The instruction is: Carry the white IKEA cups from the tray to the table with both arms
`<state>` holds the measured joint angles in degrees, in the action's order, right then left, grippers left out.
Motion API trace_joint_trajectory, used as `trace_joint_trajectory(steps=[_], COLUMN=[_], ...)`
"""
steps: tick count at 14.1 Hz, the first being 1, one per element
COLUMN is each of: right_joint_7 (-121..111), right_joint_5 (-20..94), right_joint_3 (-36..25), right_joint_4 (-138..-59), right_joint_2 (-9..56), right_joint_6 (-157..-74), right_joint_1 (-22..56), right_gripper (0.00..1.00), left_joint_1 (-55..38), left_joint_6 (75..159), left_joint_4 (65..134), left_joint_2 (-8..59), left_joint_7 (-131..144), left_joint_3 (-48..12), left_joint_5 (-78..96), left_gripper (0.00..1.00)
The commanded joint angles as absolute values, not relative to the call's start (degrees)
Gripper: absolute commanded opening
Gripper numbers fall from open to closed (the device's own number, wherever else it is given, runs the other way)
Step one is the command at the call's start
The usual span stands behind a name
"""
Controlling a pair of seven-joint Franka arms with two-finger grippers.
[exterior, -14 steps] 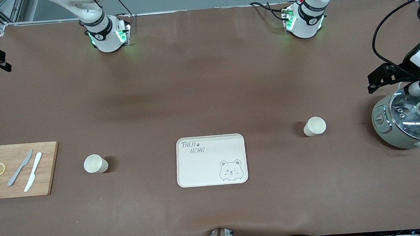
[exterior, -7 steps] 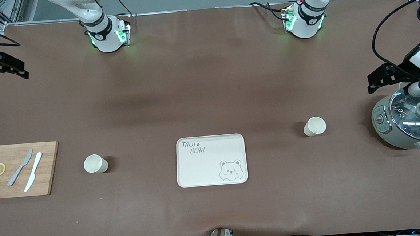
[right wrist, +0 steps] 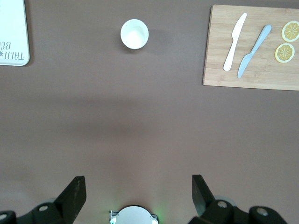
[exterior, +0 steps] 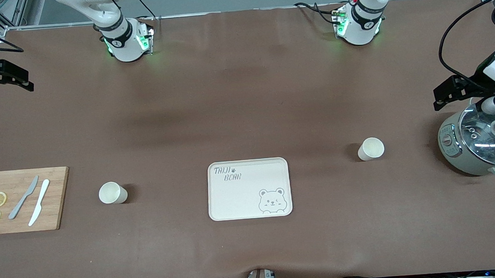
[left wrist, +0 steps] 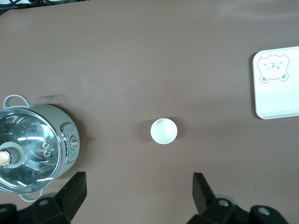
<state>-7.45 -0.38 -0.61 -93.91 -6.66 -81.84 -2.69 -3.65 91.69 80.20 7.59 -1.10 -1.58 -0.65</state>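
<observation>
Two white IKEA cups stand upright on the brown table. One cup (exterior: 113, 193) (right wrist: 134, 33) sits between the wooden board and the tray. The other cup (exterior: 370, 149) (left wrist: 163, 131) stands between the tray and the pot. My left gripper (exterior: 442, 95) (left wrist: 139, 186) hangs open and empty over the table beside the pot, apart from its cup. My right gripper (exterior: 22, 80) (right wrist: 138, 189) is open and empty over the table's edge at the right arm's end, well away from its cup.
A bear-printed tray (exterior: 248, 164) (left wrist: 278, 107) lies mid-table, nearer the front camera. A grey-green pot with glass lid (exterior: 482, 142) (left wrist: 32, 148) stands at the left arm's end. A wooden board (exterior: 57, 198) (right wrist: 215, 70) carries two knives and lemon slices.
My right gripper has swung in from the table's edge toward the table. The left gripper, both cups and the tray have not moved.
</observation>
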Motion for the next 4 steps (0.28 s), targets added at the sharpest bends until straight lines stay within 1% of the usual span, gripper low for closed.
trace_joint_trajectory(steps=[1, 4], right_joint_7=[-8.2, -8.2], right_joint_5=[-0.6, -0.5], right_joint_3=[-0.3, -0.3], right_joint_4=[-96.0, -96.0], right_joint_2=[-8.5, -8.8], right_joint_6=[-82.5, -82.1], right_joint_1=[-3.2, -3.2], right_gripper=[1.0, 1.0], left_joint_1=[-3.4, -3.4], left_joint_6=[92.1, 92.1], left_joint_4=[80.5, 80.4], left_joint_2=[7.6, 7.6], left_joint_7=[-1.8, -1.8], left_joint_3=[-1.8, -1.8], left_joint_5=[-1.3, -1.3], left_gripper=[1.0, 1.0])
